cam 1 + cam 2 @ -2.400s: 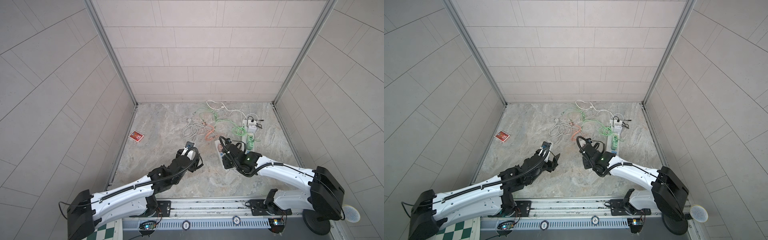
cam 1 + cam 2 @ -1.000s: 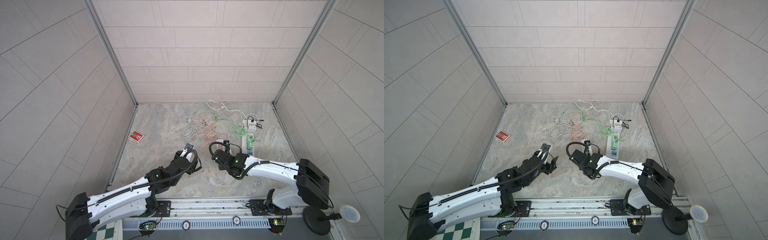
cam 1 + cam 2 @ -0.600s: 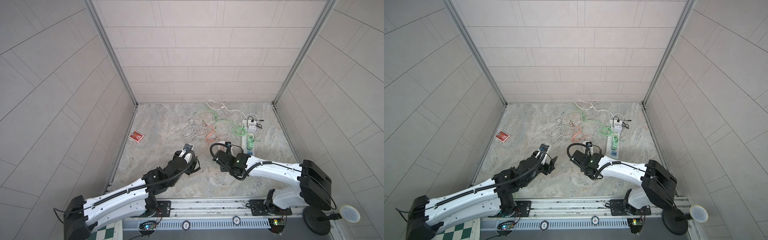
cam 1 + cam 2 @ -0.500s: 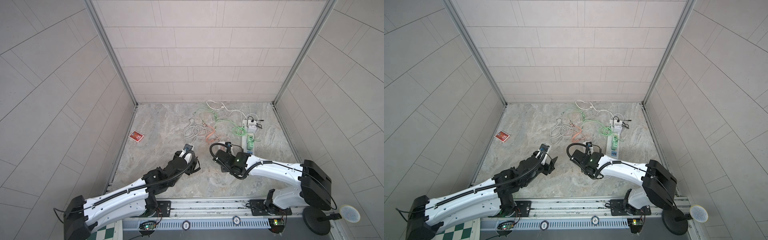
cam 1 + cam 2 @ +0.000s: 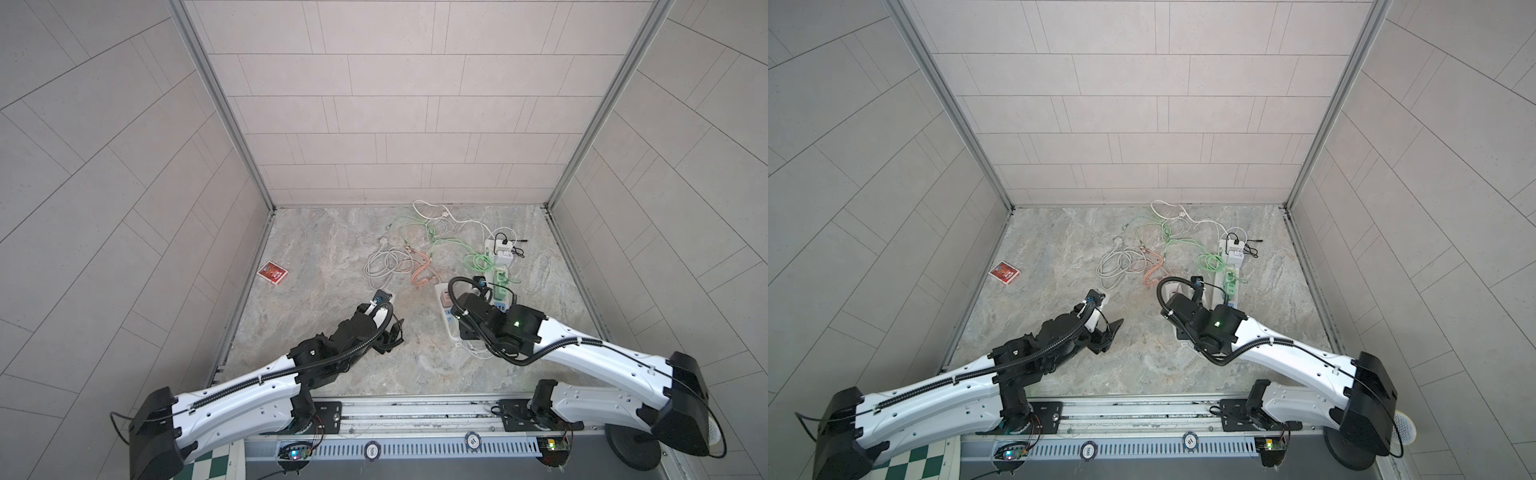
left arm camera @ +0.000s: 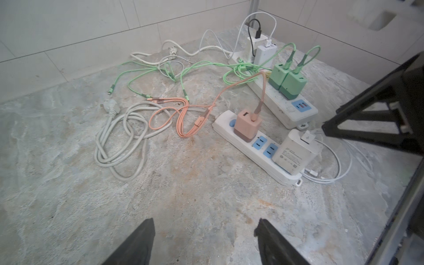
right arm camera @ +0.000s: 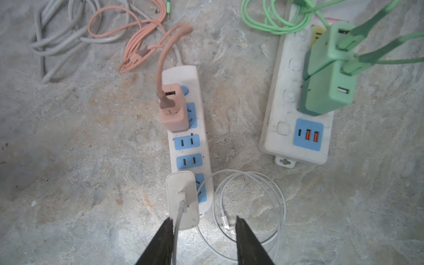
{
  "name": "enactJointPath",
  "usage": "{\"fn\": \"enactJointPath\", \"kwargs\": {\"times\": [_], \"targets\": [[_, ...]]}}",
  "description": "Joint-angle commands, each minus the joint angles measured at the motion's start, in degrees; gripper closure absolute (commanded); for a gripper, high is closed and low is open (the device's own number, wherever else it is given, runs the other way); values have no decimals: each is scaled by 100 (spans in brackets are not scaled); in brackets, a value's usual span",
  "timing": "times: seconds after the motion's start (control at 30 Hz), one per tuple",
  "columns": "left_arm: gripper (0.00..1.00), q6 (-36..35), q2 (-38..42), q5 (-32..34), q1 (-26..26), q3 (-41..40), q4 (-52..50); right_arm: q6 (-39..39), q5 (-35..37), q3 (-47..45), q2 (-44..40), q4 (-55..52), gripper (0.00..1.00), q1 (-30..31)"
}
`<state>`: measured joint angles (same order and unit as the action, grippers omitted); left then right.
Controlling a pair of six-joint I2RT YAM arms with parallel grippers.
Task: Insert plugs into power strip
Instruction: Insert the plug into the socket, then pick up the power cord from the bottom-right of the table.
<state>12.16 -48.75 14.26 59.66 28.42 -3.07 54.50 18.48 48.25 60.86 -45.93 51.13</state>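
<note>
Right gripper: jaws part-open, gripping nothing. White charger stands seated in the near end of the white power strip, just ahead of the fingertips and close against one finger. Pink charger is plugged in farther ahead on the same strip. Left gripper: jaws wide apart, empty, over bare floor.

In the right wrist view the mint green plugs look blurred, their cables cut off.

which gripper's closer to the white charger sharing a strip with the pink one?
Right. The right gripper hangs just over the white charger, jaws open; the left gripper sits well aside, bare floor between.
</note>
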Motion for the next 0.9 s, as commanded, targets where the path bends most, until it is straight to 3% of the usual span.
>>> {"fn": "enactJointPath", "kwargs": {"times": [0.0,0.27,0.43,0.87], "targets": [[24,0,-237,-575,10,-66,347,-161,-103,-296,-598,-361,59,-543],[24,-169,-1234,-1262,42,176,871,-592,-638,-552,-1487,-953,60,-1492],[22,-424,-1827,-1501,68,337,1361,-566,-1038,-825,-1268,-864,59,-1694],[20,-1036,-3487,-2458,80,1622,910,-957,-2237,-1329,-911,36,61,-2476]]}}
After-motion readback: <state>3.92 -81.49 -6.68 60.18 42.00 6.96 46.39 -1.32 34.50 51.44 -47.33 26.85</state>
